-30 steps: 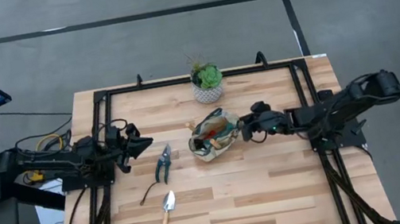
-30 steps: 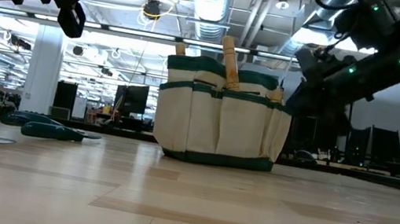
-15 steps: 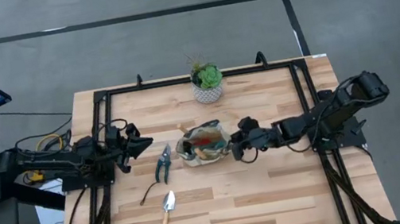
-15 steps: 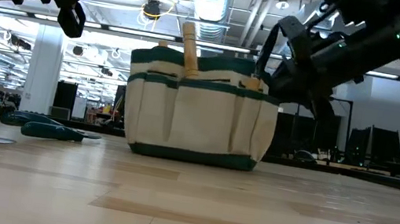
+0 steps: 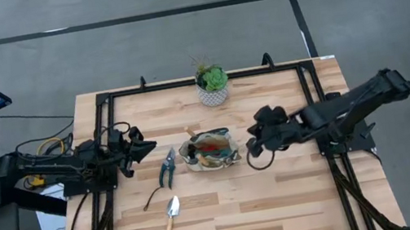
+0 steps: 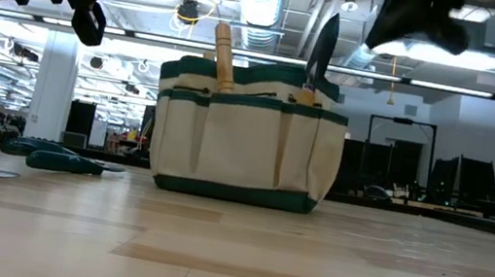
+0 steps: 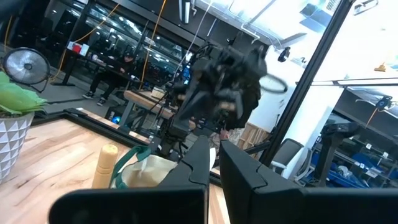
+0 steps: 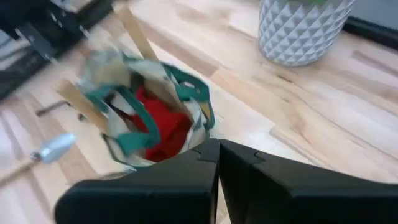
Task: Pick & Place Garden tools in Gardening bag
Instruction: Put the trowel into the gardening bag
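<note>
The tan gardening bag point(image 5: 208, 151) with green trim stands upright on its base at mid-table. Wooden handles point(image 6: 223, 56) stick out of its open top and a red item lies inside. Pruning shears point(image 5: 167, 167), a thin black curved tool point(image 5: 152, 196) and a wooden-handled trowel point(image 5: 171, 217) lie flat on the table left of the bag. My right gripper point(image 5: 253, 139) is shut and hangs raised just right of the bag, tipped down toward it point(image 8: 217, 163). My left gripper point(image 5: 148, 147) is shut and waits at the table's left side, above the table.
A green plant in a white patterned pot point(image 5: 213, 87) stands near the far edge, behind the bag. A black metal frame point(image 5: 107, 97) runs along the table's far and side edges. Bare wood point(image 5: 285, 201) lies near and right of the bag.
My shut right gripper moved toward the table's left edge against the bag, and the bag slid a short way left and stood straighter. The gripper then rose clear and drew back to the right, tipping downward. The bag stays where it stopped.
</note>
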Available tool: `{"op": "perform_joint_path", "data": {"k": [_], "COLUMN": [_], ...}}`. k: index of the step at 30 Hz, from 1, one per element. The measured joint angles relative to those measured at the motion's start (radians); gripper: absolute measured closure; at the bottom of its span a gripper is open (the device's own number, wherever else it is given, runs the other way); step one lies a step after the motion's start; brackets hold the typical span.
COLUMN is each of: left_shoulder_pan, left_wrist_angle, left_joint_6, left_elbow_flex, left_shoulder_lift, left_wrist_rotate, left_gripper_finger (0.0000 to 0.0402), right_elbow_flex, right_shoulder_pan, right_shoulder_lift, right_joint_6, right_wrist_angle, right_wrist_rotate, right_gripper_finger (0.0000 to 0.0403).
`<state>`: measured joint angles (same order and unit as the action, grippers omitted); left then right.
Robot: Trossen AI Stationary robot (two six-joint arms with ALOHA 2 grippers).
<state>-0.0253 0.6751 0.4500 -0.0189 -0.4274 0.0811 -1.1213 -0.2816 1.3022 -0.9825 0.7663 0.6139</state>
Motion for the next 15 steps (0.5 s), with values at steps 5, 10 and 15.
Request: {"op": "perform_joint_path", "data": {"k": [5,10,15], "left_shoulder_pan": [0.0,0.0,0.0], "left_wrist_angle": [0.0,0.0,0.001], "left_joint_6": [0.0,0.0,0.0], "left_elbow_flex": [0.0,0.0,0.0], "left_shoulder_lift": [0.0,0.0,0.0], "left_wrist_rotate": [0.0,0.0,0.0], "left_gripper_finger": [0.0394,0.0394,0.0394], "right_elbow_flex": [-0.124,-0.142,-0.142], "right_shoulder_pan": [-0.026,-0.061,-0.099], "right_shoulder_lift": [0.01,0.012,0.012], "right_joint_6": [-0.011,0.019,0.001], "right_wrist_angle": [0.091,0.065,0.063], "right_wrist_rotate": [0.023,0.015,0.011], "right_gripper_finger": [0.0403,0.0403,0.0403]}}
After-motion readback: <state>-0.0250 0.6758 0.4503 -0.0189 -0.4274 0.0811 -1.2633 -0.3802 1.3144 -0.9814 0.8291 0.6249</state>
